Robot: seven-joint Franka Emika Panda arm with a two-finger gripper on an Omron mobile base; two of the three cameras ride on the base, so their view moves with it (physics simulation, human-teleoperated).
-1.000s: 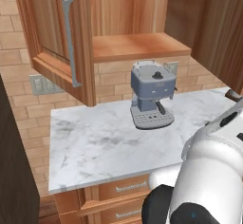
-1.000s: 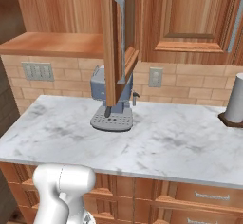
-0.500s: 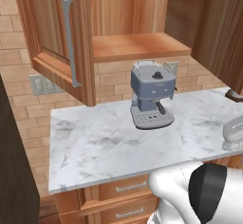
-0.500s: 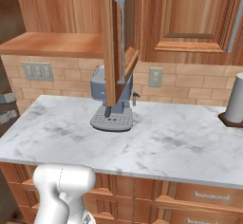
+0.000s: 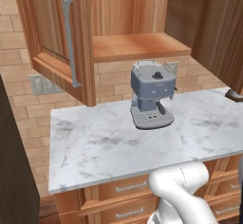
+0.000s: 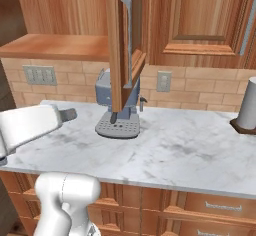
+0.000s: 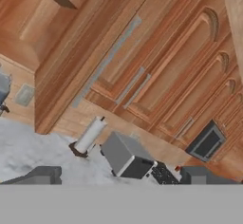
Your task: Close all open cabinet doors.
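End effector (image 7: 121, 175) wide open, empty, above counter height at left in the right base view.

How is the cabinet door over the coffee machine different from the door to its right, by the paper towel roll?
The door over the coffee machine stands swung out over the counter, edge-on, its shelf exposed; the door to its right sits shut, flat against the wall. Both are reddish-brown raised-panel wood with vertical silver bar handles.

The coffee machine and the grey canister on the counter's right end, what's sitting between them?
Nothing. In the right base view, bare marble counter runs from the coffee machine to the grey canister; a wall outlet sits on the brick behind.
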